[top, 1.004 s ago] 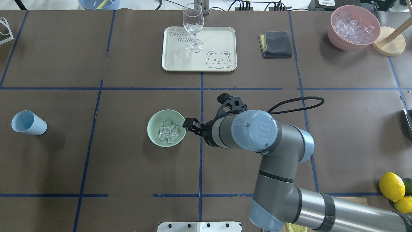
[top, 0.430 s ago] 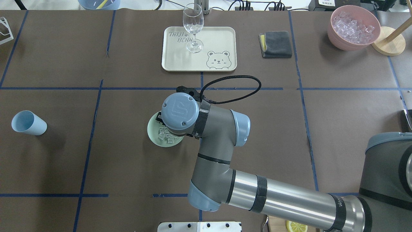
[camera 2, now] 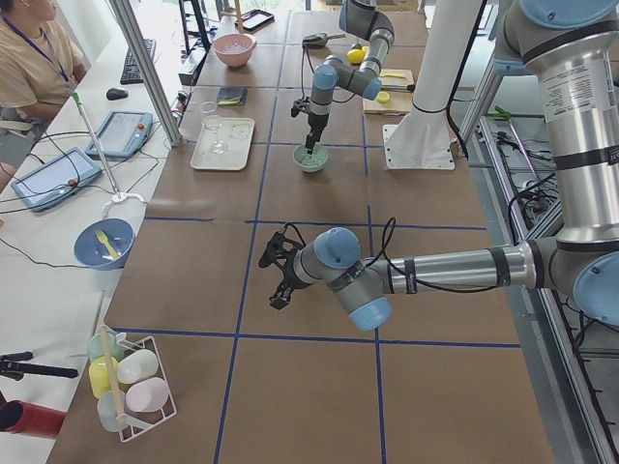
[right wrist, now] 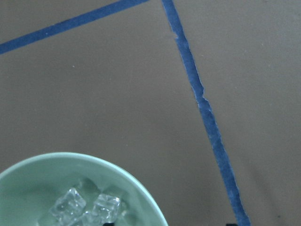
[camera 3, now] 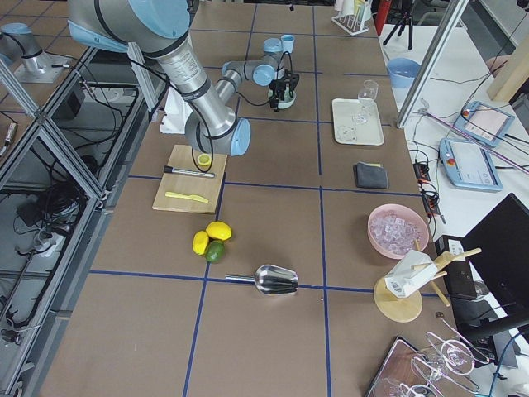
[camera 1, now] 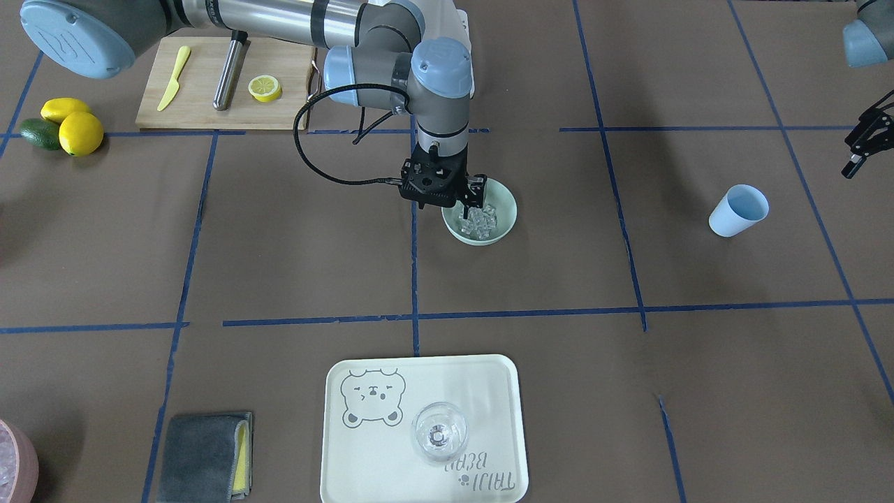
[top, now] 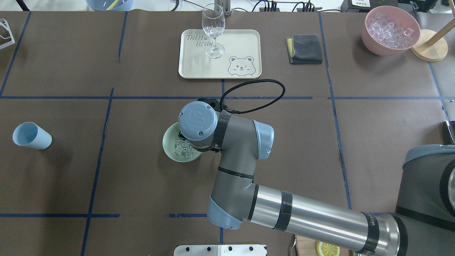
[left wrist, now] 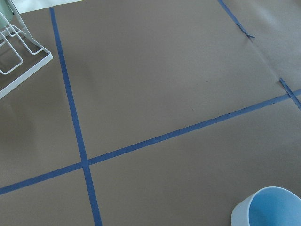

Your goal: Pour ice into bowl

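The pale mint-green bowl (top: pixel 167 145) sits mid-table with the ice (top: pixel 182 149), several clear cubes, inside it. It also shows in the front view (camera 1: pixel 507 216) and the right wrist view (right wrist: pixel 70 162), ice (camera 1: pixel 482 222) included. My right gripper (camera 1: pixel 473 202) points straight down over the bowl's rim on the robot's right side. It is open, with one fingertip over the inside and one outside. In the overhead view my wrist hides it. My left gripper (camera 1: pixel 851 157) looks open and empty, well off to the left, above the table near the upright blue cup (camera 1: pixel 739 209).
A cream tray (top: pixel 241 42) with a wine glass (top: pixel 213 32) stands behind the bowl. A grey cloth (top: pixel 304 48) and a pink bowl of ice (top: pixel 391 30) are at the back right. A cutting board (camera 1: pixel 202 84), lemons (camera 1: pixel 70 126) and a metal scoop (camera 3: pixel 273 279) lie on the robot's right.
My right arm has swung from beside the bowl, wrist level, to above it, gripper pointing down at the rim. Bowl, ice and blue cup have not moved.
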You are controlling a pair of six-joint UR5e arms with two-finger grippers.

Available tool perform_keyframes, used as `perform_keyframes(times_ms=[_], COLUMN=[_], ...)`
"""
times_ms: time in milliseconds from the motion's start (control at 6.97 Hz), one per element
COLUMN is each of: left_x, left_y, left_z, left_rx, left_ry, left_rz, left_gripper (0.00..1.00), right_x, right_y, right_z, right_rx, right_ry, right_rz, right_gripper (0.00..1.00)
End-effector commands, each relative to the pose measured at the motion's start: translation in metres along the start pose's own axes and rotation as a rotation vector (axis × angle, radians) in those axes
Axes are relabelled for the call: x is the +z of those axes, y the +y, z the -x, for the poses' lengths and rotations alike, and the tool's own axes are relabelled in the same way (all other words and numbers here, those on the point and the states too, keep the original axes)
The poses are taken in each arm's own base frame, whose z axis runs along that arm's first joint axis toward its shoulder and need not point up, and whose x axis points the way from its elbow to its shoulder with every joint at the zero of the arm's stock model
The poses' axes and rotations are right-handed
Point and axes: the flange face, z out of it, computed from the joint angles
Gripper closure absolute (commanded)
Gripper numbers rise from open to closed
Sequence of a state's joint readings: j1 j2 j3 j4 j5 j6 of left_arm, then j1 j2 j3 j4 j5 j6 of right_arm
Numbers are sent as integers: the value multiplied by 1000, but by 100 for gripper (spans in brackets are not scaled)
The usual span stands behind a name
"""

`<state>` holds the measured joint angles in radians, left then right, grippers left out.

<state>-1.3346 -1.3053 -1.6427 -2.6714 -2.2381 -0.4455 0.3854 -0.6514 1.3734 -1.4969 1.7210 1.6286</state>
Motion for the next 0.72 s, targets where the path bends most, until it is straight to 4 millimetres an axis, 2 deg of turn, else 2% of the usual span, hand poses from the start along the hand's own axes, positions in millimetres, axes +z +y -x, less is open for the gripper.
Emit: perform_keyframes(times_ms=[0, 287, 574], left_x=[0, 0, 0], left_y=[0, 0, 0], left_z=[0, 0, 0], left_rx=[-2, -3, -1], left_ry=[0, 0, 1], left_rz=[-1, 0, -2], left_gripper=[0, 0, 0], right_x=[6, 4, -5], right_y=[2, 3, 3], right_z=[-2, 0, 3], right_rx=[-9, -10, -12], right_ry=[19, 12, -15], right_rz=[16, 22, 23], right_gripper=[47, 100, 100])
